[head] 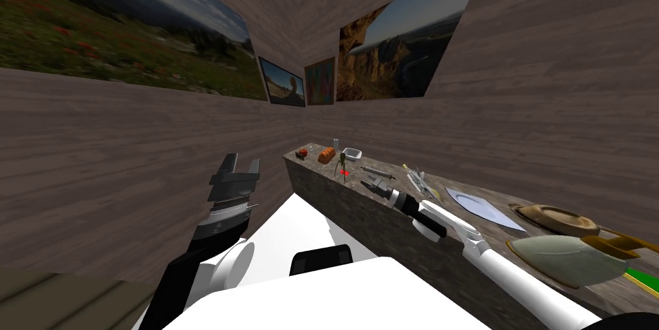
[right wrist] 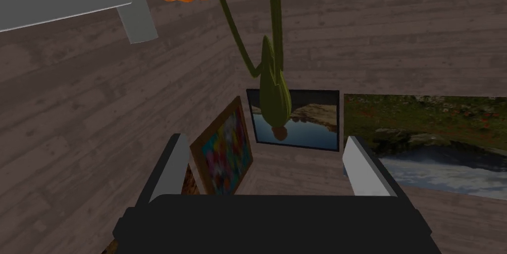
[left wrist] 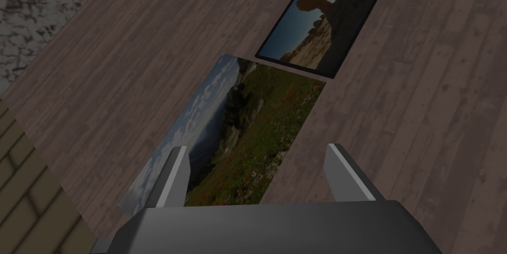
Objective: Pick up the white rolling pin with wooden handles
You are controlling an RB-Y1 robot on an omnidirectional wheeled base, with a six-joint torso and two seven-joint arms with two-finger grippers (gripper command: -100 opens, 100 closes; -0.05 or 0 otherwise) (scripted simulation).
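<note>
Right gripper (head: 373,183): released, its two thin grey fingers (right wrist: 171,167) standing apart with nothing between them. It is held low over the counter (head: 334,197) and points toward the counter's far end.

Rolling pin (head: 375,171): lies flat on the counter just beyond the right gripper's fingertips, a little to their right on the wall side, near but apart. It reads as a slim pale cylinder with thinner, darker ends. Its long axis runs obliquely along the counter, from far left to near right. The right arm is plainly the nearer, and the coming move appears to call for a short reach to the far right, with the fingers turned to straddle the barrel across its axis.

Beyond the pin, further along: a green stalked thing (right wrist: 272,87), slender and curved with a red spot; an orange, lumpy loaf (head: 326,155); a small white tray (head: 352,152) with a raised rim. To the near right of the pin lie thin utensils (head: 418,179) and a flat pale plate (head: 479,207). The counter's top and face are dark and mottled, like stone.

Left gripper (head: 241,164): raised at the left, well apart from the counter, fingers spread and empty.
</note>
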